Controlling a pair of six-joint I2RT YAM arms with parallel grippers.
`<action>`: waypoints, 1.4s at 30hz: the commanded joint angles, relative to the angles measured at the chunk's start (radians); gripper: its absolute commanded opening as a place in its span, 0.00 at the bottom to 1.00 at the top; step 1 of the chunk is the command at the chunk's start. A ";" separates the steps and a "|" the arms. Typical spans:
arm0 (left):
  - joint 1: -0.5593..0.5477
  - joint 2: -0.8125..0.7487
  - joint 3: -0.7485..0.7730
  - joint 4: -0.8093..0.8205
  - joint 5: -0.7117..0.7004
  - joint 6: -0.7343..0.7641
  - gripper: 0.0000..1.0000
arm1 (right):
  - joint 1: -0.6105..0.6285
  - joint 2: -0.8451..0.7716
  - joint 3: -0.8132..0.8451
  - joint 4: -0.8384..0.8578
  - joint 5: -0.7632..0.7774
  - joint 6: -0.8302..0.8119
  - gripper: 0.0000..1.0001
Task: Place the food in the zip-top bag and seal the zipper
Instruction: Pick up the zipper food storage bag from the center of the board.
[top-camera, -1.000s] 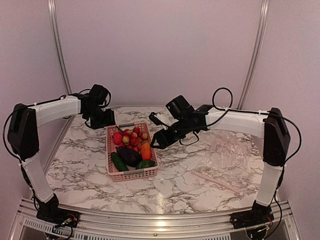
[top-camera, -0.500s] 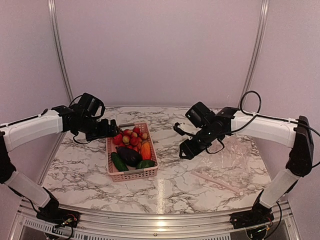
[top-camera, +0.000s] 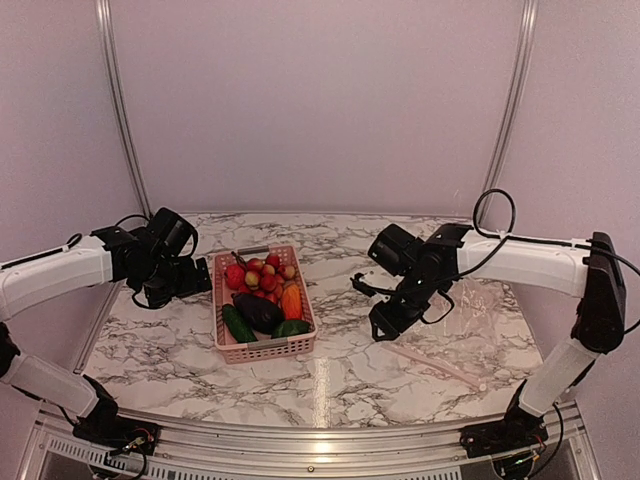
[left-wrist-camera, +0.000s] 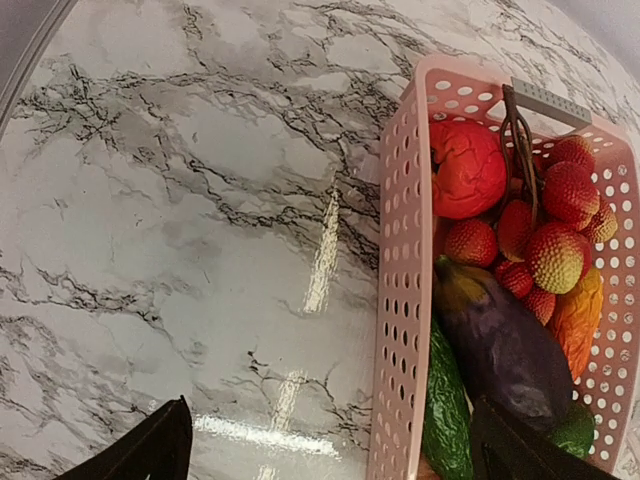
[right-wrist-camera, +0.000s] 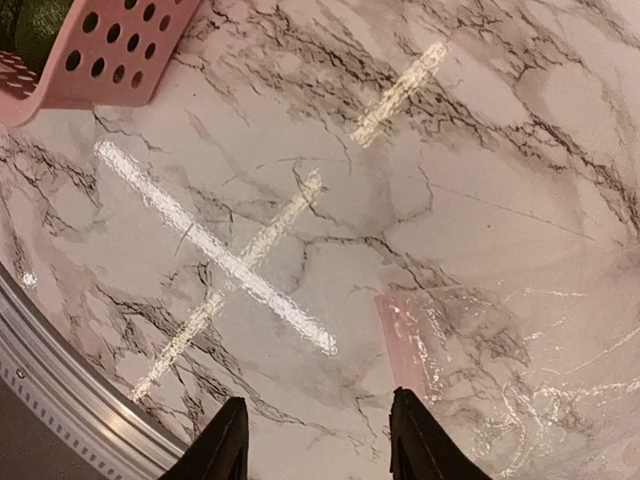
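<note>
right gripper (right-wrist-camera: 320, 445): we are reading both fingers spread, nothing between them, hanging just above the zipper (right-wrist-camera: 405, 335) end of the zip-top bag (right-wrist-camera: 530, 390). the bag is lying flat on the marble table (top-camera: 350, 375), right of the pink basket (top-camera: 262, 349) and well apart from it.

left gripper (left-wrist-camera: 335, 462): fingers wide apart, empty, over bare marble just beside the basket's left wall.

we are judging this as the approach to the bag mouth. no loading has begun, and all the food we can see is sitting in the basket.

the next move is calling for a pinch on one layer at the mouth. with thin film flat on a slick top, the fingers may be catching both layers or sliding off.

materials:
- the bag is clear, crinkly and throwing glare.
- the zipper is a thin, pale pink strip.
- the basket is rigid and perforated.
- the eggplant (left-wrist-camera: 500, 345) is smooth and glossy, the cucumber (left-wrist-camera: 445, 410) dark and long, the tomato (left-wrist-camera: 467, 168) lobed, and the small red balls (left-wrist-camera: 553, 255) pebbled.
</note>
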 joint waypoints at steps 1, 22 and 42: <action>-0.003 -0.008 -0.019 -0.063 0.011 -0.073 0.99 | 0.006 -0.042 0.008 -0.182 0.156 0.022 0.44; -0.004 0.033 0.037 0.030 -0.012 0.106 0.99 | 0.009 0.062 -0.096 -0.279 0.258 0.106 0.29; -0.004 -0.155 -0.095 0.198 -0.026 0.060 0.99 | 0.008 0.220 -0.112 -0.285 0.383 0.171 0.34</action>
